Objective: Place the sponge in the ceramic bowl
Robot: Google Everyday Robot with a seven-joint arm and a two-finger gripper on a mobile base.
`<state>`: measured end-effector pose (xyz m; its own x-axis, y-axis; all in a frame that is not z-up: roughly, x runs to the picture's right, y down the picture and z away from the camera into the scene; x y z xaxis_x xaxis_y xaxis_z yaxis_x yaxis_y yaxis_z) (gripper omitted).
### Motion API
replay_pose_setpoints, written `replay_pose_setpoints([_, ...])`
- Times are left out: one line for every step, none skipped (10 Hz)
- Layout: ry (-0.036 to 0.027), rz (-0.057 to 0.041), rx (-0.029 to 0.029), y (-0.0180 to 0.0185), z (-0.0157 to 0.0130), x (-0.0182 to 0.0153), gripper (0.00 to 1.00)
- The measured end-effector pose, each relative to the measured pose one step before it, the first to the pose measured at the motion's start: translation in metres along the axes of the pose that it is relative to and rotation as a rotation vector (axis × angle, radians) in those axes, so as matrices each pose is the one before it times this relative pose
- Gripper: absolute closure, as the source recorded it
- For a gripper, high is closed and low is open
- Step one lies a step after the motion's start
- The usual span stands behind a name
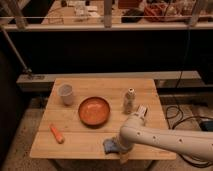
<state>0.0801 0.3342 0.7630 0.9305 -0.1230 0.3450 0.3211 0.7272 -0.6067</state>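
The sponge (108,145), small and blue-grey, lies near the front edge of the wooden table (100,87). My gripper (117,146) is right at the sponge's right side, at the end of the white arm that reaches in from the right. The arm hides part of the sponge. The ceramic bowl (94,110), orange-brown and shallow, sits in the middle of the table, behind and a little left of the sponge, with nothing in it.
A small white cup (65,93) stands at the back left. An orange stick (56,133) lies at the front left. A pale bottle (129,101) stands right of the bowl. Cables run on the floor at right.
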Motion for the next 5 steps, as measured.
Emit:
replay_pose_setpoints([0.00086,0.00118,-0.00061,0.00010,0.00027,0.00007,0.23])
replay_pose_setpoints([0.00088,0.00125,-0.00119,0.00016,0.00077,-0.00007,0.26])
replay_pose_setpoints([-0.00053,-0.00061,-0.00101,0.00012,0.00100,-0.00022,0.28])
replay_pose_setpoints([0.00025,0.00074,0.00035,-0.00040,0.00074,-0.00016,0.32])
replay_pose_setpoints([0.00048,0.00006,-0.00006,-0.00032,0.00081,-0.00047,0.40])
